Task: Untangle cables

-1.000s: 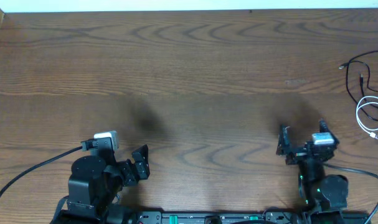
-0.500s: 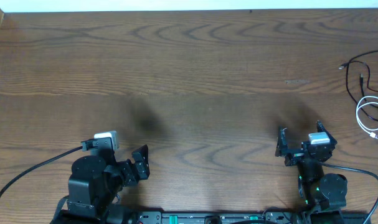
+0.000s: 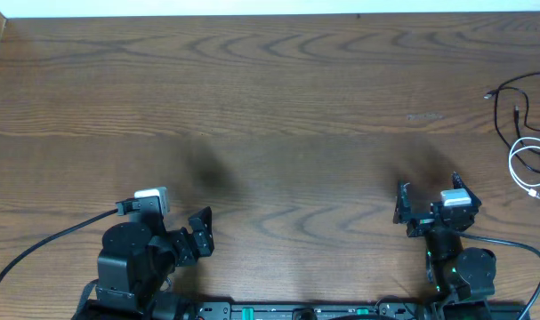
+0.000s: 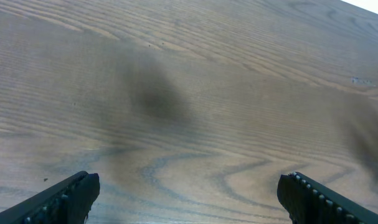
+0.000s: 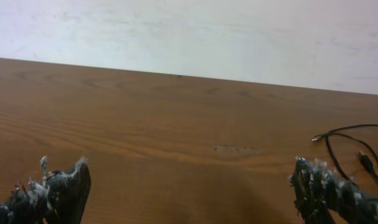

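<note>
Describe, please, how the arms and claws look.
Both black: the left arm is bulkier, the right arm slimmer with green lights; each has a white wrist block and a black cable. The left claw is ridged, the right claw frayed.

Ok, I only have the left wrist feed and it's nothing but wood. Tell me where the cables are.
Observer: Both lie at the table's far right edge, outside your view: a black cable and a white cable.
Operator: Describe how they sit.
Observer: The white cable is coiled in a loop on the side nearer the robot. The black cable spreads farther away and crosses the far part of that loop. I cannot tell which one lies on top.
Operator: Give me the right gripper.
Observer: The right gripper is open and empty over bare wood, to the left of both cables and touching neither.
</note>
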{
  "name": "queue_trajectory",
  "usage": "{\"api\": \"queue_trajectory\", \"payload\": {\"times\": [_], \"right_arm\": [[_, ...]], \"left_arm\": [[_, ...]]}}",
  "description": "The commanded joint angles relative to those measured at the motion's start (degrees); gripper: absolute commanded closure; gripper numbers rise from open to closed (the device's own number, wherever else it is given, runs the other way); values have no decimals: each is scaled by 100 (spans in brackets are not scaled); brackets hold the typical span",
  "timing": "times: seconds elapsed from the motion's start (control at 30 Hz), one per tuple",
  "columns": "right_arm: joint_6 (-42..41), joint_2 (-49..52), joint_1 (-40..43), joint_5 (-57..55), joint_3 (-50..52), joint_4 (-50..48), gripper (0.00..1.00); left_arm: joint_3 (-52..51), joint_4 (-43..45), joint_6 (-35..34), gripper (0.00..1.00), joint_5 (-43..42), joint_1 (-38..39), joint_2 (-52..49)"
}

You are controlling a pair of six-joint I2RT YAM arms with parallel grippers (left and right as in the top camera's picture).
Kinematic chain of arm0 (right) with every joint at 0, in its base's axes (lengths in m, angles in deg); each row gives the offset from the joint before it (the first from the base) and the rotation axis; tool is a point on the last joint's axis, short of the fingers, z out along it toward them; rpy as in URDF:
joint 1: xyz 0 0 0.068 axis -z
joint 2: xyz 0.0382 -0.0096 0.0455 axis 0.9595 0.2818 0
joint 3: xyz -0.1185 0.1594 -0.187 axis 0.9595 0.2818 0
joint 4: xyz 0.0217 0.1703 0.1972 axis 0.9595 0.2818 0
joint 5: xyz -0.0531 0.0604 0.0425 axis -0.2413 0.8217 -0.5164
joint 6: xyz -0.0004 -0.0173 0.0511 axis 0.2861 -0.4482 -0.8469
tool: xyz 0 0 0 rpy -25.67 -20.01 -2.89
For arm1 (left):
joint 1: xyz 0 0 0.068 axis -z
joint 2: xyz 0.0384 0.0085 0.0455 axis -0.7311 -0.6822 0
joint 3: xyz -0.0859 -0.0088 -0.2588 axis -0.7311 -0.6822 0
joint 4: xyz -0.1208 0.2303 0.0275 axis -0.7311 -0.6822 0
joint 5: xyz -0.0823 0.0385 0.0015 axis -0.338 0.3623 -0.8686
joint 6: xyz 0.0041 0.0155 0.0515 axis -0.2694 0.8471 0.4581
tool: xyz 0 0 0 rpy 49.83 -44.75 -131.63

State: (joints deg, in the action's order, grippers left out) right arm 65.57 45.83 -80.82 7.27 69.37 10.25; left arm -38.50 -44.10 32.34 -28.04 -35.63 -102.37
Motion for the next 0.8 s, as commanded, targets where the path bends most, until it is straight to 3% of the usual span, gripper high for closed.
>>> {"api": "queue_trajectory", "payload": {"times": [0.0, 0.5, 0.77], "right_arm": [[61, -35, 81, 33, 4, 28, 1], [61, -35, 81, 33, 4, 28, 1], [61, -35, 81, 33, 4, 28, 1]], "left_arm": [[-24, -13, 81, 4, 72, -15, 31], [-188, 31, 146, 4, 138, -114, 232], [-1554, 1521, 271, 4, 105, -398, 1001]]}}
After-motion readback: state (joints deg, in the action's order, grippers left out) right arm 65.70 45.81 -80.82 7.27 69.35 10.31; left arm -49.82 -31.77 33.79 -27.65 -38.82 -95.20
